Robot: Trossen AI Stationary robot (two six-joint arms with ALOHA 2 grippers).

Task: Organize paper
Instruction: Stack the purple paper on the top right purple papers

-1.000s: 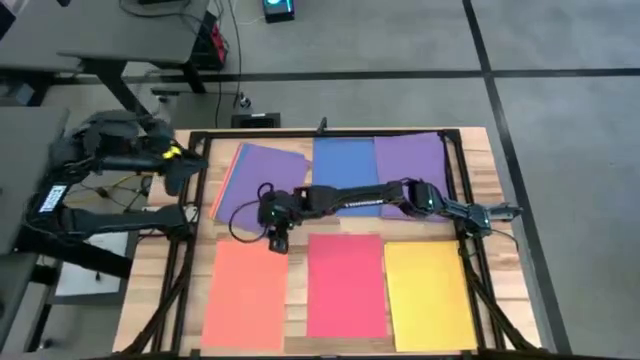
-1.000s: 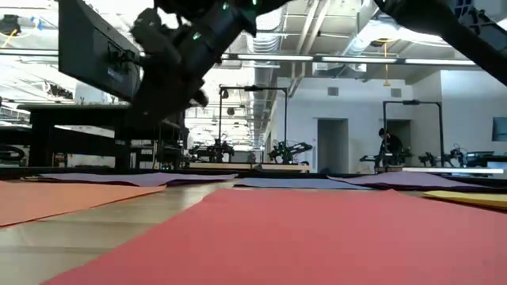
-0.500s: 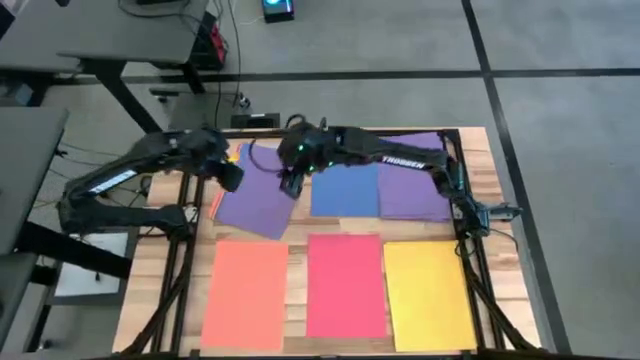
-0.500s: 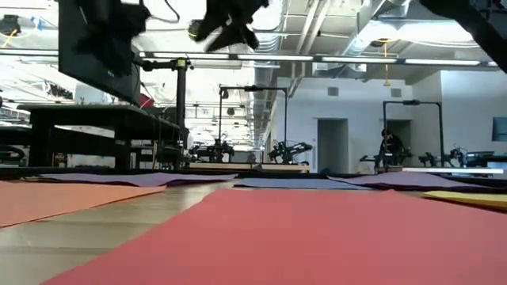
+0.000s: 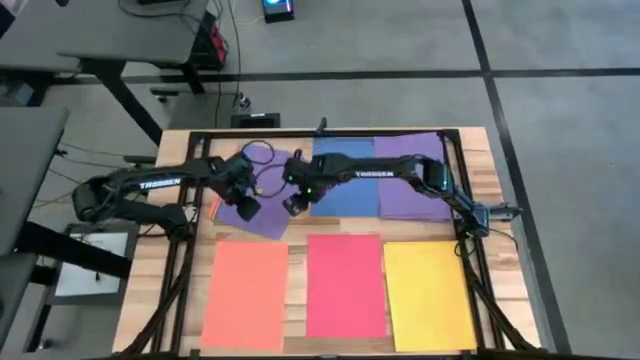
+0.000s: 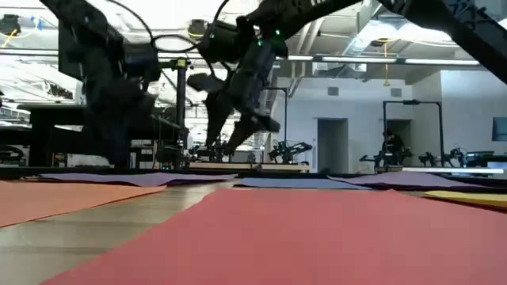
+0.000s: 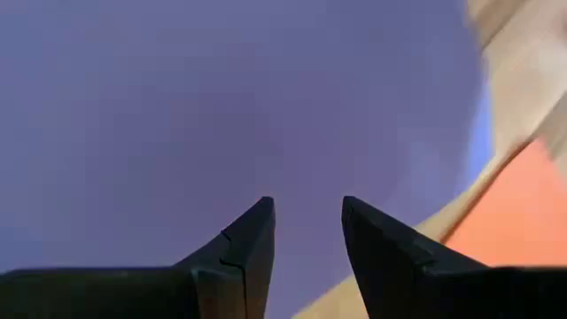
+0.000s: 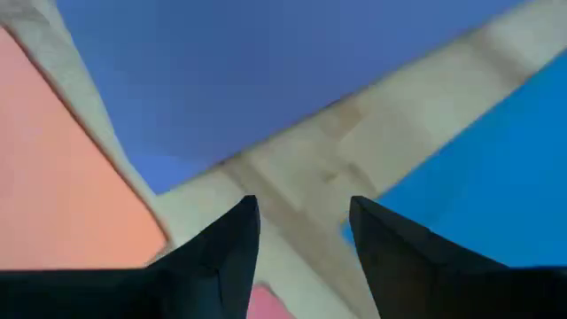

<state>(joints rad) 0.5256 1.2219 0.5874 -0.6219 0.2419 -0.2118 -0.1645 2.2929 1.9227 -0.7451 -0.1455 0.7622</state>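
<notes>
Both claws hang over the back row of paper, each a little open and holding nothing.

The left gripper [image 5: 247, 205] hovers over the crooked purple sheet [image 5: 262, 210], which lies atop an orange one; the right gripper [image 5: 291, 204] hangs over the bare wood between it and the blue sheet [image 5: 345, 185]. To square the crooked sheet, I'd press lightly and slide, not pinch. "TROSSEN" reads on both arms.

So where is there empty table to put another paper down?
Not much. Bare wood shows along the table's right edge, beside the yellow sheet, and in thin strips between sheets. The far left is crowded: both the left gripper and right gripper hover by the tilted purple sheet.
</notes>
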